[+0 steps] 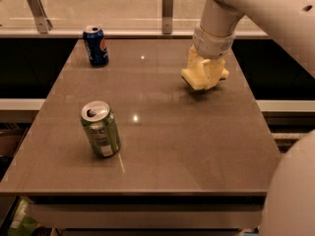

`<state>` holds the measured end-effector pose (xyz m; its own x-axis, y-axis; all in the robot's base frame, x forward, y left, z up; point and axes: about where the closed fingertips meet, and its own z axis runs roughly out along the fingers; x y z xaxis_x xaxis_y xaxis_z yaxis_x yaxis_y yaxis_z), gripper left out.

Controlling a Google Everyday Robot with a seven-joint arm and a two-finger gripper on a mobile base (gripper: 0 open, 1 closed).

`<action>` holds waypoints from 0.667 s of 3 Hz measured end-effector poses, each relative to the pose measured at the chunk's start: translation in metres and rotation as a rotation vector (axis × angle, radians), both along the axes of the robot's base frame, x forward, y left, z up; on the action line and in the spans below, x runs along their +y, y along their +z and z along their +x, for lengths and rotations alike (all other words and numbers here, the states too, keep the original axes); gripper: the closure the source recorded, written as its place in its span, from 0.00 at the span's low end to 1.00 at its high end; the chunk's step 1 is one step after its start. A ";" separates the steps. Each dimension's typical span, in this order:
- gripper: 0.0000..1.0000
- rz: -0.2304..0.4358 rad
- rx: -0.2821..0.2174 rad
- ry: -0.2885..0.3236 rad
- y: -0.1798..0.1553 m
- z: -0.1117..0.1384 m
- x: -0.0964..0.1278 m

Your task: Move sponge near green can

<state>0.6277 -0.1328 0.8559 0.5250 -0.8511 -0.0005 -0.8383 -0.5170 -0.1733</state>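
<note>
The green can (101,129) with a silver top and white label patch stands upright on the near left of the brown table (162,146). The pale yellow sponge (196,80) is at the far right of the table, well apart from the can. My gripper (204,75) comes down from above and its cream fingers are closed around the sponge, holding it at or just above the tabletop, with a shadow under it. Part of the sponge is hidden by the fingers.
A blue Pepsi can (96,45) stands at the far left corner. A glass rail with metal posts (168,4) runs along the far edge. My arm's large white link (295,191) fills the lower right corner.
</note>
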 end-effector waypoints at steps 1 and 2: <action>1.00 -0.012 -0.007 0.004 0.006 -0.024 0.004; 1.00 -0.026 -0.002 0.014 0.012 -0.047 0.016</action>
<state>0.5808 -0.1165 0.8680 0.5372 -0.8432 0.0224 -0.8303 -0.5333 -0.1618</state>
